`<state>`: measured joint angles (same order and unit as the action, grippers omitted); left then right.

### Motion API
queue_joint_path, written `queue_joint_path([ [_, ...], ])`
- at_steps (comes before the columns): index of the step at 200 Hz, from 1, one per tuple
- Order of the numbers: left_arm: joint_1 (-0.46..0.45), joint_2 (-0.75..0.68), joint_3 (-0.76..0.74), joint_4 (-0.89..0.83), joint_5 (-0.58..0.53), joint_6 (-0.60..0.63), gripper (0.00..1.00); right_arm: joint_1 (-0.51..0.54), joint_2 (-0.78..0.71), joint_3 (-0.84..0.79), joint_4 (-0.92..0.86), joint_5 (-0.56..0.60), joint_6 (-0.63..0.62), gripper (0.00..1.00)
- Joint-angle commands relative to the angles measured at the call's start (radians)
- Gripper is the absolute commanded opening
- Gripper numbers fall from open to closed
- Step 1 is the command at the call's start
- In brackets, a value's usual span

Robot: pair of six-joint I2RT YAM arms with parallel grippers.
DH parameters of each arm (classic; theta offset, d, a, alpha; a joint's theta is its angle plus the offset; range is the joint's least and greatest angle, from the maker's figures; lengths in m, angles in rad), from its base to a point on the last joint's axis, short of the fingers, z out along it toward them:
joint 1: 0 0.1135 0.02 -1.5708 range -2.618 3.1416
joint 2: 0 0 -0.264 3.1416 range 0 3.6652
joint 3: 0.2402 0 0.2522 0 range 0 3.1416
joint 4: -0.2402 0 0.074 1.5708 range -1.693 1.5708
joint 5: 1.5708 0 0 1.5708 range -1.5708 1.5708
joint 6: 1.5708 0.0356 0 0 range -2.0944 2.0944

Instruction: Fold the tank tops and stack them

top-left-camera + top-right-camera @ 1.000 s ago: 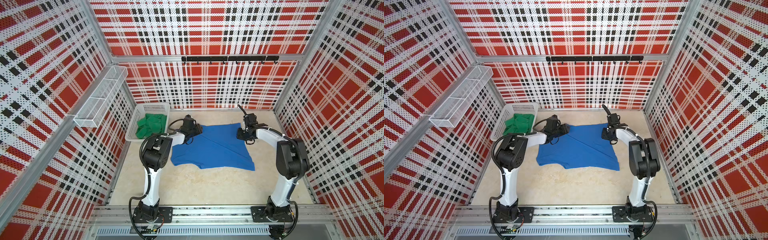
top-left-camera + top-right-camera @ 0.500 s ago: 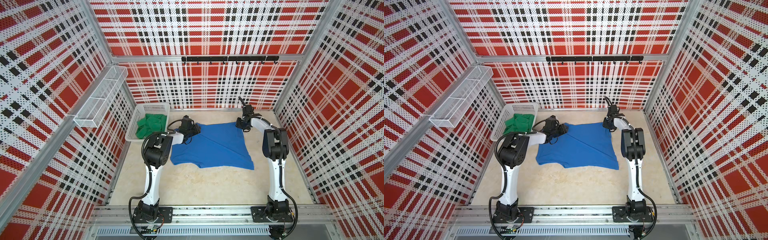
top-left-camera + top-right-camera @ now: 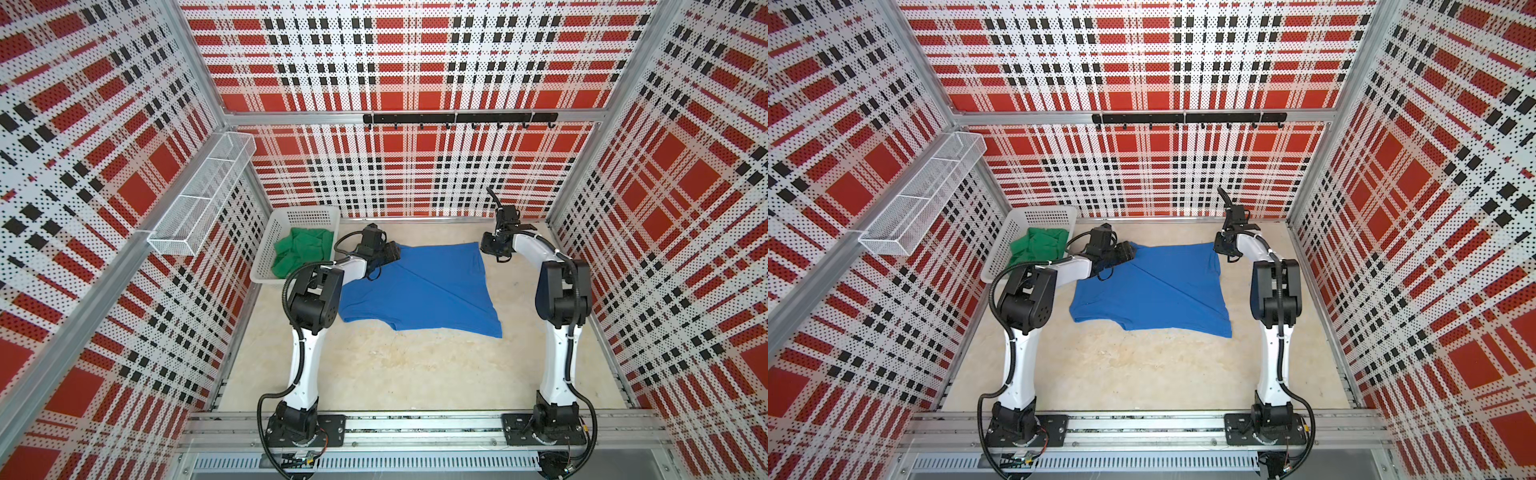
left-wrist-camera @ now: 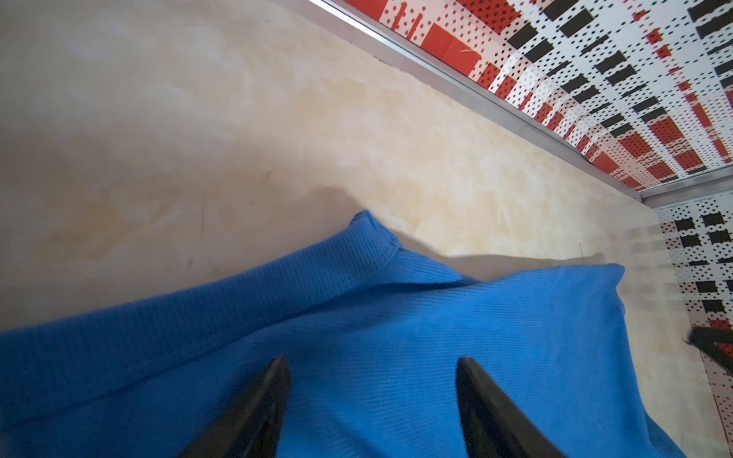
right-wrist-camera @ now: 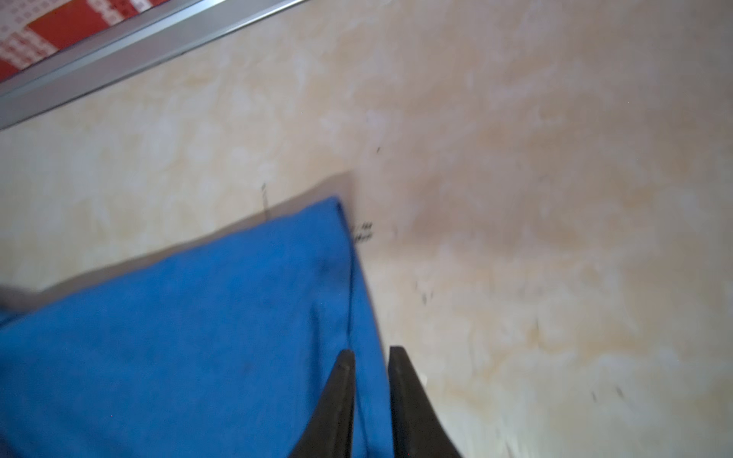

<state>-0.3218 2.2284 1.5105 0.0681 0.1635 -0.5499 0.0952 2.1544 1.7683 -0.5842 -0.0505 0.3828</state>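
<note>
The right arm is drawing back from the far right corner of the blue tank top (image 3: 419,291). Its right gripper (image 3: 494,249) is now sitting just beside that corner rather than over it. The left gripper (image 4: 371,363) is opening wider than a second ago.

The step in hand looks like letting go after spreading the top flat, ahead of the first fold. To do it well, the left gripper is best lifting straight up, since its fingers are standing wide apart over the far left corner, which is rising in a small hump. Any sideways drag is likely to be rucking that corner further. In the right wrist view the right gripper's fingers are standing narrowly apart with nothing visibly pinched. It wants to be opening further before taking the hem again. Both arms should then be moving together, so that the fold lands square.

The blue top is lying open in the far half of the table (image 3: 395,374). A long diagonal crease is running across it, and a curved cut-out is showing along its near edge. The green tank top (image 3: 301,251) is lying crumpled in the white basket (image 3: 305,214) at the table's far left corner, not yet folded.
</note>
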Motion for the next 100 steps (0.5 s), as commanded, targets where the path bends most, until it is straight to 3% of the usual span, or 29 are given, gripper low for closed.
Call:
queue_joint_path([
  [1, -0.02, -0.134, -0.08, -0.009, -0.015, 0.017, 0.71, 0.055, -0.116, -0.103, 0.062, -0.007, -0.03, 0.19],
  [41, -0.065, -0.277, -0.38, 0.153, -0.007, -0.079, 0.7, 0.112, -0.079, -0.192, 0.097, -0.048, 0.004, 0.16],
  [67, -0.065, -0.258, -0.455, 0.189, -0.01, -0.109, 0.7, 0.12, -0.027, -0.199, 0.115, -0.069, 0.028, 0.16],
  [100, -0.042, -0.215, -0.498, 0.226, -0.015, -0.127, 0.69, 0.091, 0.016, -0.193, 0.077, -0.001, 0.036, 0.15],
])
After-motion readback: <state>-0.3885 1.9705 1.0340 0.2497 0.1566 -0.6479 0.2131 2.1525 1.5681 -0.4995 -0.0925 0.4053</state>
